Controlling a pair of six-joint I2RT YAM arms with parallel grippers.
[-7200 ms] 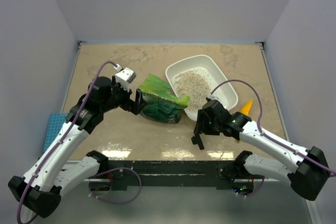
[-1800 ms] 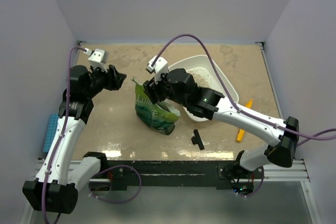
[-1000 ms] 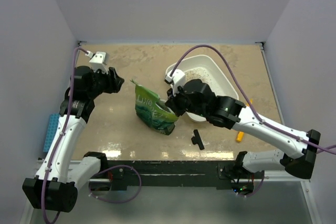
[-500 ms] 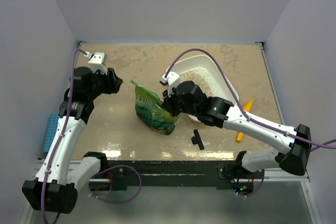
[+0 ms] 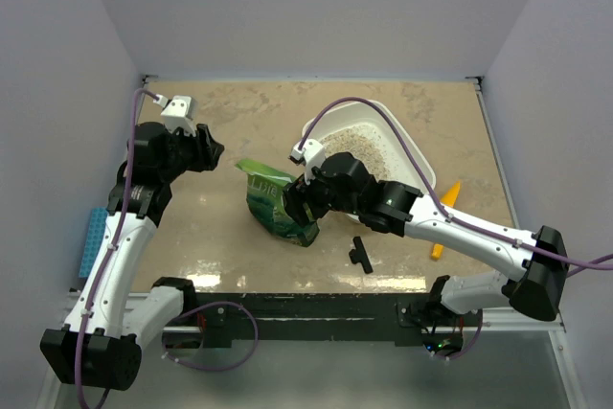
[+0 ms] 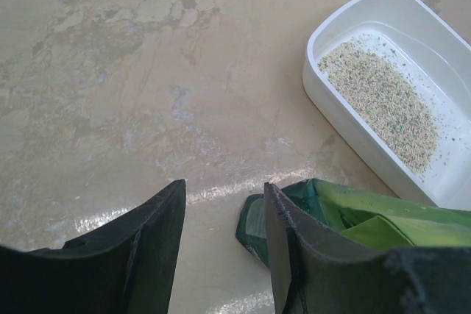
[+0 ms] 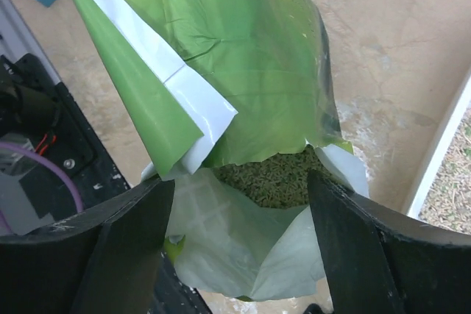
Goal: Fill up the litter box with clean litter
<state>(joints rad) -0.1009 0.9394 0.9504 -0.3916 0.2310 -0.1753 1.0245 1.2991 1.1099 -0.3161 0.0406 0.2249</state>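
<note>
Hovering at the mouth of a green bag [image 5: 278, 200], the right gripper [image 5: 292, 200] has its jaws spread.
Top view: the bag stands on the tan table [image 5: 239, 112] just left of the litter box [image 5: 400, 158], which sits right of centre toward the back with the clean litter [image 5: 359, 141] heaped inside; the left gripper [image 5: 213, 150] hangs apart to the bag's left, and a small black part [image 5: 362, 254] and an orange tool [image 5: 445, 217] lie near the front. Left wrist view: the left gripper [image 6: 222, 189] shows 2 fingers parted with bare table and a corner of the bag showing between them, the bag [image 6: 368, 218] beside the right one, the litter box [image 6: 353, 152] beyond it holding litter [image 6: 379, 101]. Right wrist view: the right gripper [image 7: 237, 182] stands wide, its 2 fingers on either side of the bag's [image 7: 243, 56] gaping mouth, olive granules [image 7: 272, 178] showing inside.
</note>
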